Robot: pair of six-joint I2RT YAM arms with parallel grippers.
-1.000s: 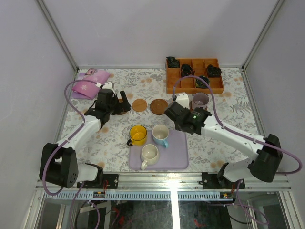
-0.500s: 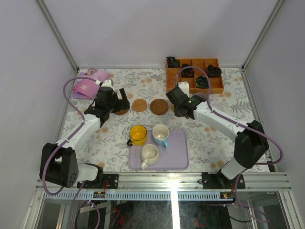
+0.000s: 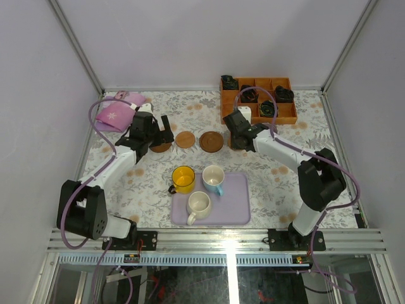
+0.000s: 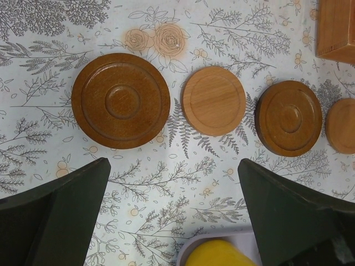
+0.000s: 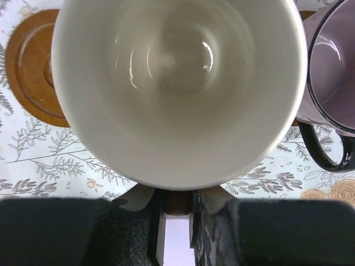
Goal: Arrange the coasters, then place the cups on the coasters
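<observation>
— Status of right claw [image 5: 176, 195]?
— Clenched on pale cup [image 5: 177, 88] at its handle side, mouth up, just beside dark ringed coaster [image 5: 28, 66] and greyish-purple cup [image 5: 333, 61]. Likely lining up a set-down.
— Left claw [image 4: 173, 166]?
— Released, empty, hovering over four coasters [image 4: 213, 108] rowed on desk [image 4: 50, 33], probably to check spacing. Yellow cup [image 4: 216, 257] close by.

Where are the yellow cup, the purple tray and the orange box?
yellow cup [image 3: 183, 179]: top camera view, on the inside of the cup.
purple tray [image 3: 233, 204]: top camera view, on its bare right part.
orange box [image 3: 288, 113]: top camera view, on an empty front-right compartment.
</observation>
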